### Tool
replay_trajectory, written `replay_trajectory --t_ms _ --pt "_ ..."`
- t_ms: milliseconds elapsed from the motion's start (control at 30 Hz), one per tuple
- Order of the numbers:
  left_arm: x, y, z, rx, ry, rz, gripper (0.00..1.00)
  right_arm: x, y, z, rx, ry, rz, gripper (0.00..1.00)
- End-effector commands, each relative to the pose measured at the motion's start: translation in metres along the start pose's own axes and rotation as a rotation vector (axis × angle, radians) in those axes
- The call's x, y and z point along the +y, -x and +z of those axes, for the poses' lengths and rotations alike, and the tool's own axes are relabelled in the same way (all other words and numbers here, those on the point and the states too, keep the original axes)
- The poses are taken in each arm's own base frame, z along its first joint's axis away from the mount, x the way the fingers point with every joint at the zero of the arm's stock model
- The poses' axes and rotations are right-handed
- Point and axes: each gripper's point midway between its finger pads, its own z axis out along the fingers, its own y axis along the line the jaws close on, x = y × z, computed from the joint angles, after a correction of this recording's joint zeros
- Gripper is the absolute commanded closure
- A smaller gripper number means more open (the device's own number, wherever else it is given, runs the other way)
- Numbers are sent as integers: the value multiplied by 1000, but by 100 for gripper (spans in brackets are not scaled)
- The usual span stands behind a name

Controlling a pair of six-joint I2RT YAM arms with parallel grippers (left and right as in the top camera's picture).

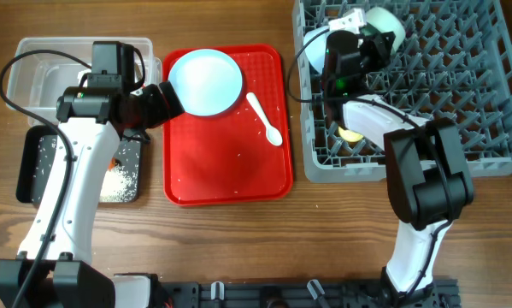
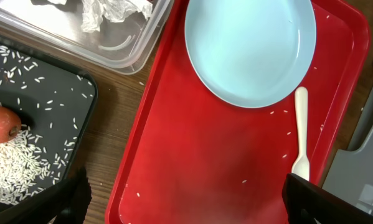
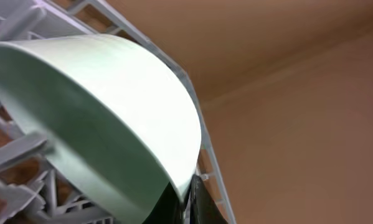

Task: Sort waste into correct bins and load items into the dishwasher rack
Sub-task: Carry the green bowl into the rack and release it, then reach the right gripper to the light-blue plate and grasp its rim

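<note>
Left gripper point(image 2: 186, 185): jaws spread wide with nothing between them, hovering over the red serving tray point(image 1: 230, 171) at the left edge of the light blue plate point(image 1: 206, 81). Bare tray floor lies beneath it. The white spoon point(image 1: 264, 118) lies just right of the plate.

Right gripper point(image 3: 187, 199): clamped on the rim of the tilted pale green bowl point(image 3: 93, 112), close to the far wall of the grey rack point(image 1: 486, 128).

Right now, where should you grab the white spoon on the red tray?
Grip the white spoon mid-handle, probably coming straight down from above. It lies flat on the red tray, so nothing can slip under it, and the thin handle fits between fingers closing across it. The handle's tip sits close to the light blue plate, so stay clear of that end.
</note>
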Motion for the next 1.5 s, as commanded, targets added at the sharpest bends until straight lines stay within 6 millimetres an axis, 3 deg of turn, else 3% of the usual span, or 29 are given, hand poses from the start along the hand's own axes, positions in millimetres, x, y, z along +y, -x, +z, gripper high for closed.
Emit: replay_trajectory --t_ms 0,33,100,167,300,400,467,567,633,700,833,967,1000,1100,1133,1200,1300,1400,1467 --pt "4 1 2 -1 17 -14 0 29 10 -15 -54 62 -22 54" --pt "4 1 2 -1 17 -14 0 31 14 -19 -63 68 -13 39" --pt "4 1 2 -1 17 -14 0 35 19 -27 -80 79 26 0" --pt "4 1 2 -1 17 -14 0 33 27 -33 -102 76 83 0" --pt "4 1 2 -1 18 -14 0 -6 51 -40 -169 44 263 0" --pt "4 1 2 -1 17 -14 0 -38 87 -58 -309 152 426 0" --pt "4 1 2 -1 17 -14 0 -49 94 -68 -334 232 517 0" --pt "4 1 2 -1 17 -14 0 -21 94 -96 -304 562 602 0" --pt "4 1 2 -1 17 -14 0 6 95 -140 -288 911 627 0" --pt "4 1 2 -1 17 -14 0 14 88 -171 -256 1103 608 0" --pt "4 1 2 -1 17 -14 0 13 64 -257 -270 1548 447 0" --pt "4 1 2 -1 17 -14 0 19 43 -282 -3 1707 547 0" --pt "4 1 2 -1 17 -14 0 12 42 -291 51 1741 540 0" --pt "4 1 2 -1 17 -14 0 -27 81 -297 -24 1666 570 0" --pt "4 1 2 -1 18 -14 0 -30 95 -298 -45 1645 584 0" --pt "4 1 2 -1 17 -14 0 -17 114 -301 -52 1637 598 0" --pt "4 1 2 -1 17 -14 0 63 126 -281 94 1640 667 0" --pt "4 1 2 -1 17 -14 0 132 117 -270 240 1663 708 0" --pt "4 1 2 -1 17 -14 0 162 113 -267 298 1683 736 0"
